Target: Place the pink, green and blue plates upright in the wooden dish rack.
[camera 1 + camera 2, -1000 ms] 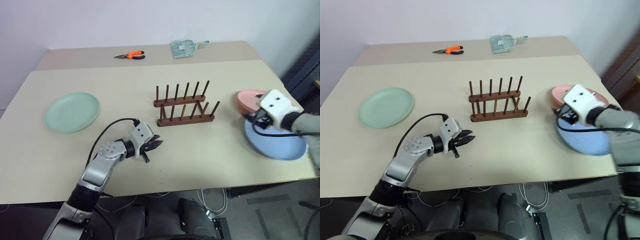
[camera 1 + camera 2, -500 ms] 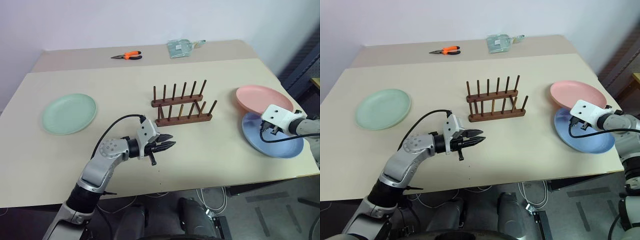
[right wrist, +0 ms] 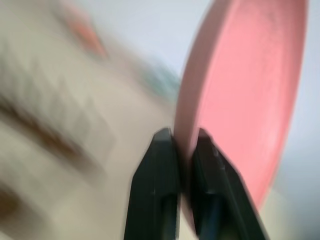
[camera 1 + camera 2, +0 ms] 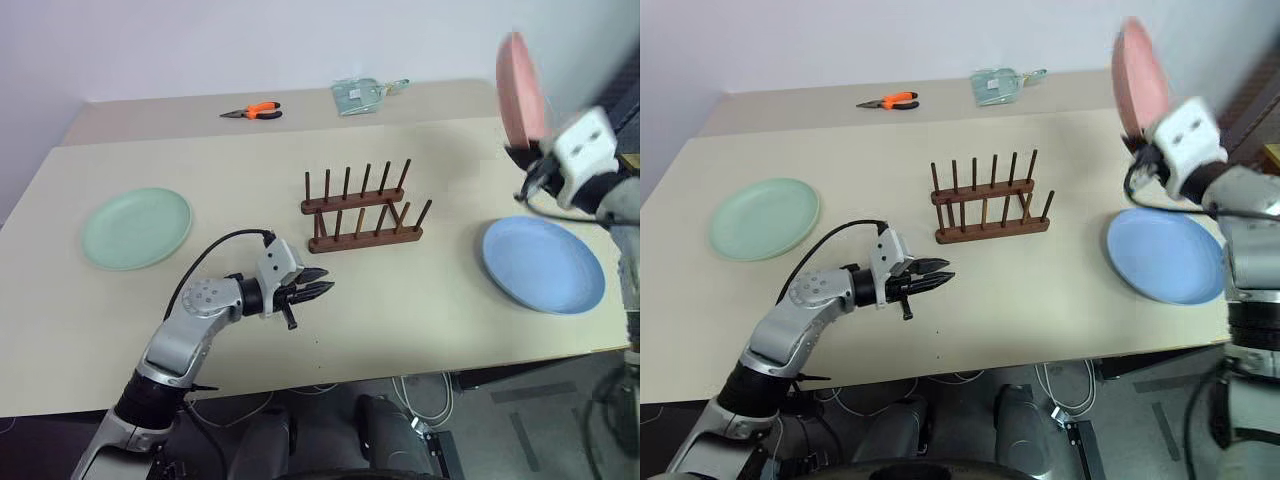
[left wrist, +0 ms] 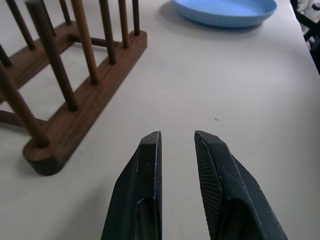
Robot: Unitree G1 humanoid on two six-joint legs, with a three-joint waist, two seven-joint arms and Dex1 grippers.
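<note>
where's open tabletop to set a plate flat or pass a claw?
Widest bare patch: between the green plate and the wooden dish rack. Another lies between the rack and the blue plate. The near edge is partly taken by the left claw. The far strip holds orange pliers and a clear packet.

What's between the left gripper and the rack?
Bare tabletop; the left wrist view shows nothing between the left gripper and the rack.

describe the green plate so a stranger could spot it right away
On the beige table, look left of the wooden dish rack in the middle. The green plate lies flat near the left edge; the blue plate sits far right.
</note>
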